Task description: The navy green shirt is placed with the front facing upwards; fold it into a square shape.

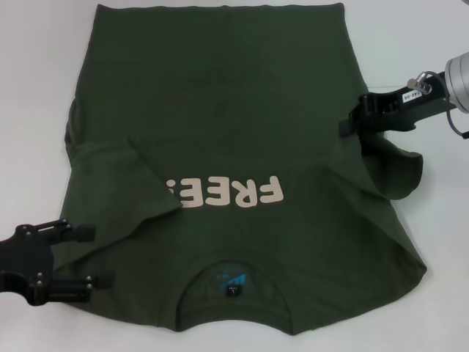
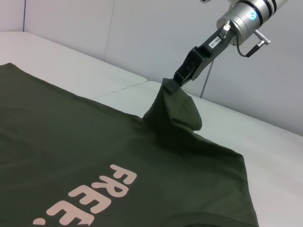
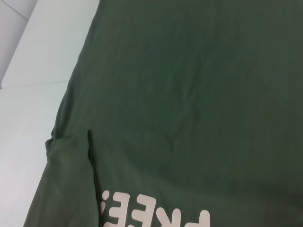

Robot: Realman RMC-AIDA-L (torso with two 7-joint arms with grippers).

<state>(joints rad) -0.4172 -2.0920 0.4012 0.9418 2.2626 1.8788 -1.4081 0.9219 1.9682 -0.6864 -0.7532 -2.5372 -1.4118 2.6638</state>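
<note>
- Navy green shirt [image 1: 220, 139] lies flat on the white tabletop [image 1: 29, 88], front up, collar [image 1: 233, 273] at the near edge toward the robot, hem at the far side.
- "FREE!" lettering [image 1: 234, 192] reads upside down in the head view; its last character is partly covered by cloth.
- Left sleeve [image 1: 121, 191] is already folded inward over the chest, its edge touching the lettering.
- Right tool [image 1: 352, 125] is clamped on the right sleeve [image 1: 396, 172], holding it lifted off the tabletop, just beside the shirt's right side edge. Left wrist view confirms it: fabric bunches into a peak under the tool [image 2: 173, 81].
- Left tool [image 1: 91, 255] hovers at the near left corner, fingers apart, nothing between them, just beside the shirt's left shoulder area.
- Right wrist view shows only the shirt body [image 3: 189, 94] and the folded left sleeve.
</note>
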